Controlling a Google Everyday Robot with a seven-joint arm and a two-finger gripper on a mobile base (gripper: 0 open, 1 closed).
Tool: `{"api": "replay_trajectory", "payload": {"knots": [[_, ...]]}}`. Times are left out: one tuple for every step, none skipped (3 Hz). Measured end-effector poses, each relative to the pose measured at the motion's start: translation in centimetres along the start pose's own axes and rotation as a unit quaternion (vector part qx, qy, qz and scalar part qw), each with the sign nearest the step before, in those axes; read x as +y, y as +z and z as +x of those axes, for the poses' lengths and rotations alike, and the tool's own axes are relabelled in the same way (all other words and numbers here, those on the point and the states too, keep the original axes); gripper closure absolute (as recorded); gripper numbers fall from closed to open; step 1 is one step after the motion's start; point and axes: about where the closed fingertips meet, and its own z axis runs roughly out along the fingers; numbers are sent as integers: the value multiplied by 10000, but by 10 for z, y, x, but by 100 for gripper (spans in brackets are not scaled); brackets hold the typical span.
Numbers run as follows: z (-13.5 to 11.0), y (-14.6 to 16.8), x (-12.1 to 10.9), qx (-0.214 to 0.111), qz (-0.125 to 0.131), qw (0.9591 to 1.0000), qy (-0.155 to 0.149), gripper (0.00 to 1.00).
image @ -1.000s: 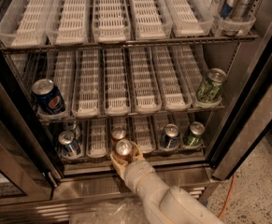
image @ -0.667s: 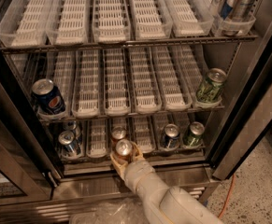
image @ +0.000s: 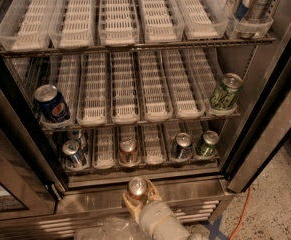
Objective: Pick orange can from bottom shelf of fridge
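My gripper (image: 137,196) is shut on an orange can (image: 137,187) with a silver lid. It holds the can upright in front of the fridge's (image: 267,104) steel base, just outside and below the bottom shelf (image: 104,151). My pale arm reaches up from the bottom edge of the camera view. A second orange-copper can (image: 128,152) stands in a middle lane of the bottom shelf, right behind the held one.
On the bottom shelf are two silver-blue cans (image: 74,153) at the left, and a dark can (image: 182,146) and a green can (image: 206,144) at the right. The middle rack holds a blue Pepsi can (image: 51,104) and a green can (image: 225,91). An orange cord (image: 240,209) lies on the floor.
My gripper has drawn back out of the bottom shelf and downward with the orange can in it. The can behind it now stands in full view.
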Motion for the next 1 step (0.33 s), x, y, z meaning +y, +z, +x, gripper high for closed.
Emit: {"api": "replay_trajectory", "payload": {"knots": [[0,-1,0,-1,6,10000,2,100]]}}
